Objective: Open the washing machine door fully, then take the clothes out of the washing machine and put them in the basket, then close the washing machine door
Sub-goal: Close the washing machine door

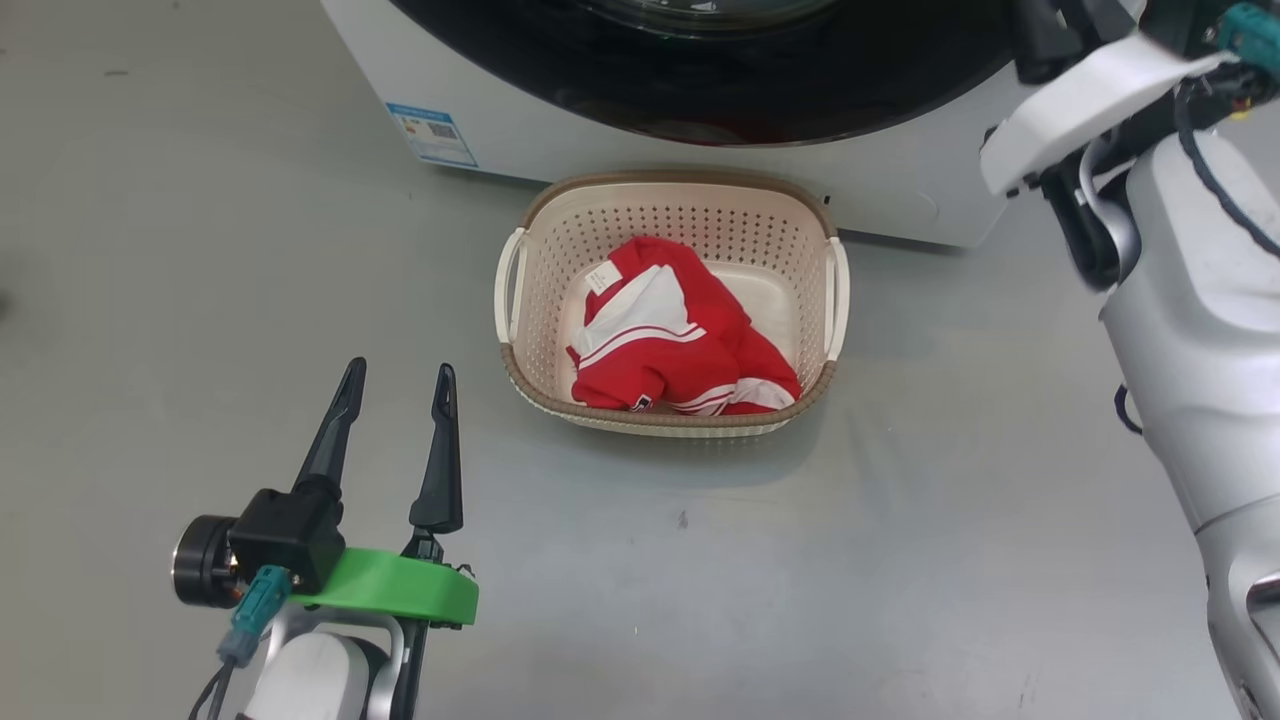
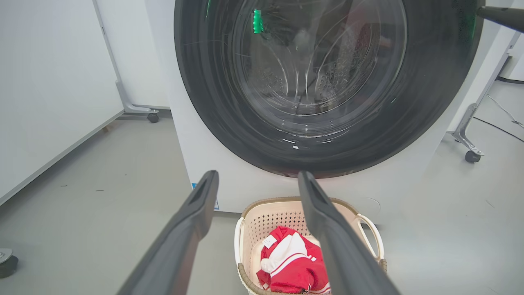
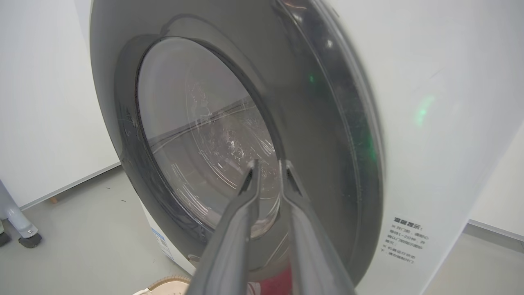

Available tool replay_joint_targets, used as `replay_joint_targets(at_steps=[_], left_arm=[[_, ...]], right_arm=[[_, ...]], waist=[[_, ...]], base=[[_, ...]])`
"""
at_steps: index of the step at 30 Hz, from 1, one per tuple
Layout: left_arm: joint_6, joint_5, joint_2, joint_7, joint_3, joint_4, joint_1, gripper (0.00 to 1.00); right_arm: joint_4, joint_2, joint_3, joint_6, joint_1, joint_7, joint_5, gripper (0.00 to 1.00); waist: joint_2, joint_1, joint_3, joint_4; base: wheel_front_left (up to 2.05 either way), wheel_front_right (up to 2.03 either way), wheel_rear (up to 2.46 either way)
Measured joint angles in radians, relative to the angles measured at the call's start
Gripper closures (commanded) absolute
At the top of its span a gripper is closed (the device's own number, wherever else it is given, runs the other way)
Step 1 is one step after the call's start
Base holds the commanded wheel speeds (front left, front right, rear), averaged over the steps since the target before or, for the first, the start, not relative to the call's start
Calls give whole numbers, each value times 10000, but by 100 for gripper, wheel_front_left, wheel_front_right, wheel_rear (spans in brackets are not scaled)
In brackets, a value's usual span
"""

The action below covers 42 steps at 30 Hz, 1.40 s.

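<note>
The washing machine (image 1: 560, 140) stands at the top of the head view, and its black-ringed door (image 2: 319, 82) lies against the front, the steel drum showing through the glass. On the floor just in front sits the cream basket (image 1: 670, 182), with the red and white clothes (image 1: 670, 340) bunched inside. My left gripper (image 1: 398, 372) hovers open and empty, left of the basket and nearer to me. It points at the washing machine door over the basket (image 2: 245, 217). My right gripper (image 3: 269, 164) points at the door glass (image 3: 204, 135) from the side, fingertips narrowly parted with nothing between them.
A blue sticker (image 1: 432, 133) marks the machine's lower left front. White wheeled panels (image 2: 61, 82) stand to the left of the machine, and a metal leg with a caster (image 2: 473, 155) and a floor cable lie to its right. My right forearm (image 1: 1190, 320) rises along the head view's right edge.
</note>
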Motion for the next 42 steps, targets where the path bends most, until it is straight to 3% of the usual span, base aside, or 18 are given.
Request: replay_joint_targets(at_steps=[2, 3, 4, 12, 26, 42], left_arm=[[0, 35, 10, 0, 13, 27, 5, 0], [0, 36, 17, 0, 25, 31, 15, 0], [0, 36, 21, 0, 36, 48, 22, 0], [0, 54, 134, 0, 236, 104, 279, 0], [0, 67, 334, 0, 360, 92, 656, 0], [0, 13, 382, 403, 493, 305, 1499, 0]], right_arm=[[-2, 4, 0, -2, 237, -4, 27, 35], [-2, 27, 0, -19, 370, -4, 65, 4], [-4, 65, -19, -61, 518, -8, 111, 1], [-84, 441, -23, -61, 1745, -90, 374, 0], [-1392, 742, -403, -75, 3721, -90, 408, 0], [-2535, 1018, -706, -387, 6640, -90, 174, 0]], waist=[[0, 0, -106, -95], [0, 0, -157, -143], [0, 0, -212, -191], [0, 0, -667, -614], [0, 0, -1430, -1535], [1, -1, -2503, -2363]], base=[[0, 0, 0], [0, 0, 0], [0, 0, 0], [0, 0, 0], [0, 0, 0], [0, 0, 0]])
